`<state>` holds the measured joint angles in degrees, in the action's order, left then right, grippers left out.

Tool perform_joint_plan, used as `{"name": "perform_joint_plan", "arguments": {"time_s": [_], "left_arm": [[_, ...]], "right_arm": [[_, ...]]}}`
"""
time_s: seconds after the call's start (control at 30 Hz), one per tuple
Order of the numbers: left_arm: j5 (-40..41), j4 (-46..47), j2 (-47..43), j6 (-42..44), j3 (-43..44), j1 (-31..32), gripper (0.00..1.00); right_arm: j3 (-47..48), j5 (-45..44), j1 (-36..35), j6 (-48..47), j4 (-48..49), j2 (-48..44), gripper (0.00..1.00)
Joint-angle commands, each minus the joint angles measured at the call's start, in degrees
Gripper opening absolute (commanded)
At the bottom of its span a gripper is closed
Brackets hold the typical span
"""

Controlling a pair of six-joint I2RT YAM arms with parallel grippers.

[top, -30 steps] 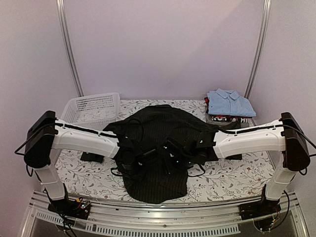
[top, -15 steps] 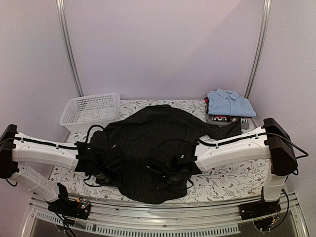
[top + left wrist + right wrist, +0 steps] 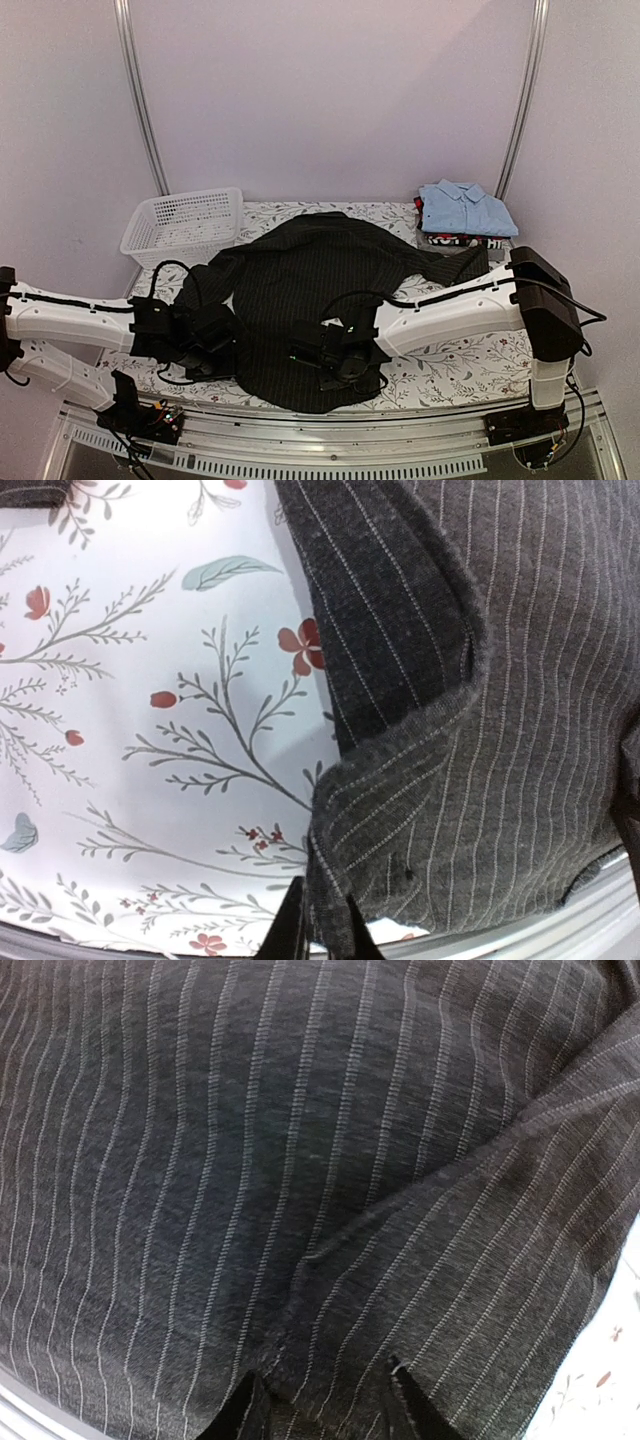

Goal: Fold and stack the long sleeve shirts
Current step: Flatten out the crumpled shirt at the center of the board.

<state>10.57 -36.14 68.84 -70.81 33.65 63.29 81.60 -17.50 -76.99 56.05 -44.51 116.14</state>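
Note:
The black pinstriped long sleeve shirt (image 3: 310,270) lies spread over the middle of the floral table (image 3: 450,362). My left gripper (image 3: 228,345) sits at the shirt's near-left edge. In the left wrist view this gripper (image 3: 326,932) is shut on a raised fold of that hem (image 3: 400,780). My right gripper (image 3: 322,362) rests on the shirt's near part. Seen from its wrist, the right gripper (image 3: 325,1410) has its fingertips apart and pressed into the striped cloth (image 3: 300,1160), which puckers between them. A folded light blue shirt (image 3: 466,207) tops a small stack at the back right.
A white mesh basket (image 3: 185,222) stands at the back left. The table's metal front rail (image 3: 330,440) runs just below the shirt's hem and shows in the left wrist view (image 3: 600,900). Patterned cloth (image 3: 455,239) lies under the blue shirt.
Both arms have swung down toward the near edge. The left gripper moved left to the shirt's edge and closed on it. The right gripper's jaws have narrowed on the cloth.

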Motion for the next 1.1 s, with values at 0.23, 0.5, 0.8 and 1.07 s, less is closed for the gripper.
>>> {"name": "perform_joint_plan", "arguments": {"time_s": [0.23,0.5,0.8,1.07], "left_arm": [[-1.39,-0.24,-4.76,-1.69,-3.55,0.54,0.06],[-0.74,-3.73,-6.48,-3.41,-4.48,0.52,0.04],[-0.45,-6.36,-10.96,-7.5,-7.54,0.36,0.03],[-0.37,-9.74,-17.07,-11.93,-9.86,0.08,0.0]], "right_arm": [[-0.61,-3.94,-0.26,4.69,-2.52,-1.94,0.02],[-11.81,-5.88,-0.44,11.72,-4.22,-12.4,0.0],[-33.25,-2.32,-1.9,23.57,-2.28,-29.66,0.0],[-38.83,-0.19,-3.5,26.43,-0.14,-35.62,0.0]]}}
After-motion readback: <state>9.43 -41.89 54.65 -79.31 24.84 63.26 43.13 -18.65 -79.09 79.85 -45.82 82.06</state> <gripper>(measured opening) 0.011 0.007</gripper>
